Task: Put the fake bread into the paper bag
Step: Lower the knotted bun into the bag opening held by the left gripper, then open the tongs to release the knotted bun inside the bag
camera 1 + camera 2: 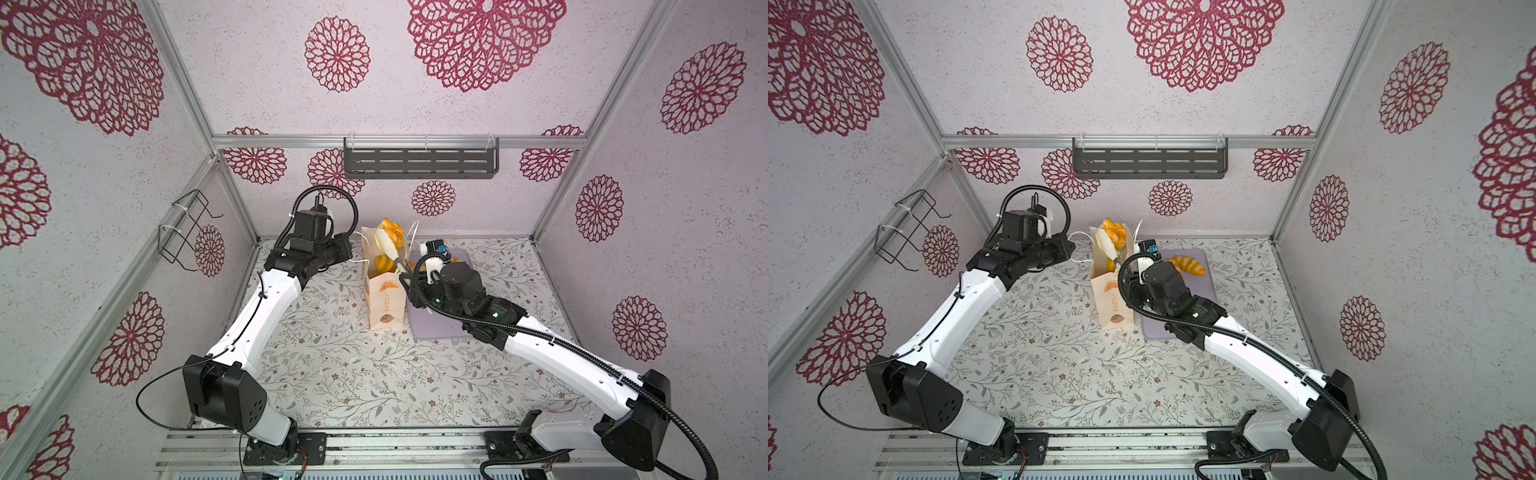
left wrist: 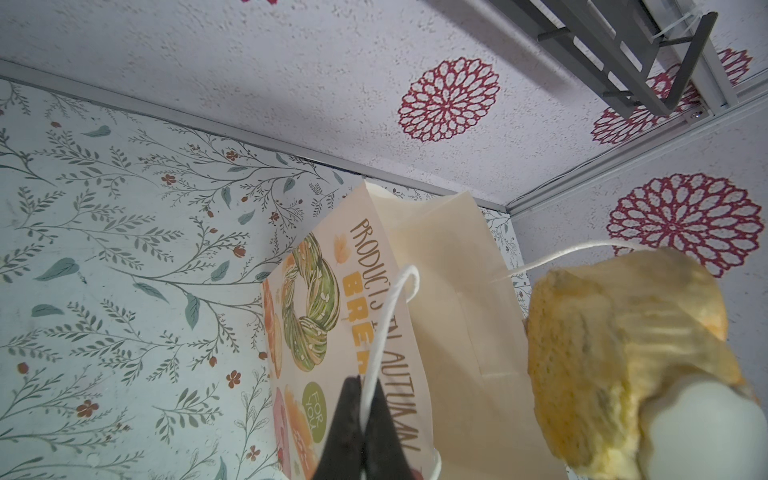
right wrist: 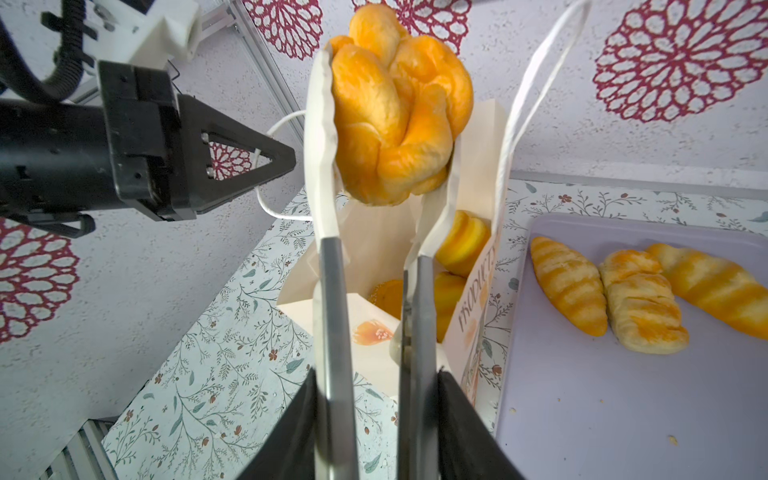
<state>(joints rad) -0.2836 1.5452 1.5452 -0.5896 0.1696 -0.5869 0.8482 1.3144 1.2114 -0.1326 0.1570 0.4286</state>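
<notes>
Metal tongs (image 3: 332,316) with white tips are clasped between the black jaws of the right gripper (image 3: 376,419), and the two tong arms stand slightly apart. At the far end of the tongs, well out in front of this gripper, a knotted golden bun (image 3: 395,116) is pinched between the white tips. The bun is held above the open mouth of the paper bag (image 3: 374,245); in a top view it is seen over the bag's far rim (image 1: 390,232). Lower down, between the tong tips and the gripper, more golden breads (image 3: 461,241) are seen lying inside the bag.

Beside the right gripper, on the side away from the other arm, a lilac tray (image 3: 623,395) is laid flat, touching or just beside the bag. Three striped rolls (image 3: 569,286) lie on it side by side, touching one another.

The left gripper (image 2: 365,415) is clenched on the bag's white cord handle (image 2: 386,316), which is stretched from its fingertips to the bag wall just ahead. Its tip is seen just beside the bag's rim, about level with the bun, on the side away from the tray.
</notes>
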